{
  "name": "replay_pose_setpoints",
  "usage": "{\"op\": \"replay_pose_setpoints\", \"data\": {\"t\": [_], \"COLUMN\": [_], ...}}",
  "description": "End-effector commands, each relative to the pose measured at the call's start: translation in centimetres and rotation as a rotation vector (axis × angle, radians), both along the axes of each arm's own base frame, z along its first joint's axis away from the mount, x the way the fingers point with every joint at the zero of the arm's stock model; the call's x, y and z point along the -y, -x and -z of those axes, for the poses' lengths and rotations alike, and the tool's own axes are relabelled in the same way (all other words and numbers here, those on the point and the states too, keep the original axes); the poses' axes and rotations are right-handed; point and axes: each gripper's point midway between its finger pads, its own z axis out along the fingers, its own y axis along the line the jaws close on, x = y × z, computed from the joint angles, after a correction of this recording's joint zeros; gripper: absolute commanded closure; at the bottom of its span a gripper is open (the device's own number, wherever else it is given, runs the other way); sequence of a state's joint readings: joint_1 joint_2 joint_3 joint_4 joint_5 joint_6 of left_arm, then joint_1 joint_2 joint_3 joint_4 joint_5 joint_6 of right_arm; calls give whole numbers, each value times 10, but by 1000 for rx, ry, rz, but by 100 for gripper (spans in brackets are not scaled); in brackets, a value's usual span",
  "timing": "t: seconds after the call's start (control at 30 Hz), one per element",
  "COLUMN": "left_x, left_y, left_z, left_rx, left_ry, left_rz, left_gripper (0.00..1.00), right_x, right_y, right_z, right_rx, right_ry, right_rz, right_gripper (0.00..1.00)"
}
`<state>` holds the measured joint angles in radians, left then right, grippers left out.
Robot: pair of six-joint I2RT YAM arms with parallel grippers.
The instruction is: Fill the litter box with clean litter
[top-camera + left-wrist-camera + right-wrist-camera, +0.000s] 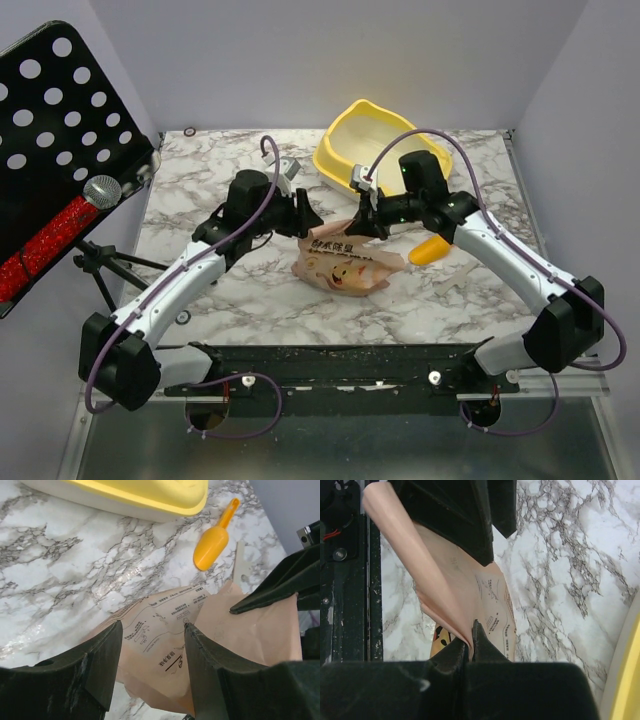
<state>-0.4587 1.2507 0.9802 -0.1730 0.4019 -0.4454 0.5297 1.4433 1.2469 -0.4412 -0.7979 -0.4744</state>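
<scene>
- The litter box (362, 135) sits at the far side of the marble worktop (200, 170), right of centre. It is beyond both grippers and touches neither.
- From above, its long axis seems to run on a diagonal, far-left to near-right, with the taller peaked end toward the back wall.
- The right arm (500, 250) crosses the box's near-right part, so I cannot follow that rim all the way round.
- What I can see of the inside is bare pale plastic, and I cannot make out any litter in it.
- A tan printed paper bag (345, 265) lies near the middle of the worktop, its long axis roughly left to right. Its upper edge is drawn up between the two grippers.
- The bag's contents are hidden from every view.
- The right gripper (470, 640) has its jaws pressed together on a fold of the bag's upper edge.
- The left gripper (152, 630) has its jaws wide apart over the bag's printed face, with nothing clamped between them.
- A small orange scoop (212, 547) lies on the worktop to the right of the bag. Its handle points away toward the far right, and from above the right arm covers most of it.
</scene>
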Motion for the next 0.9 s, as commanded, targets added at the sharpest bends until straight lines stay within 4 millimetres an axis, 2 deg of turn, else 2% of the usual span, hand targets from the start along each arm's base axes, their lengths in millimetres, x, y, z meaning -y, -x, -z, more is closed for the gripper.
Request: {"op": "replay_pose_setpoints", "data": {"t": [0.0,0.17,0.37,0.53,0.73,0.87], "left_x": [-15,-32,-41,-27,-15,-4], "left_y": [18,35,58,77,87,97], "left_z": [-16,-39,-66,-64,-66,-68], "left_rx": [138,194,289,329,423,462], "left_ry": [-210,-307,-311,-296,-284,-271], "left_rz": [-8,-20,15,167,268,350], "left_gripper": [38,38,38,37,34,33], "right_x": [13,13,3,-4,-6,-9], "right_y": [7,16,32,45,57,56], "right_z": [-10,-2,8,13,19,18], "right_rx": [59,57,28,3,-23,-23], "right_ry": [43,89,113,142,169,169], "right_rz": [49,40,-13,-63,-111,-125], "right_gripper": [100,100,100,100,100,100]}}
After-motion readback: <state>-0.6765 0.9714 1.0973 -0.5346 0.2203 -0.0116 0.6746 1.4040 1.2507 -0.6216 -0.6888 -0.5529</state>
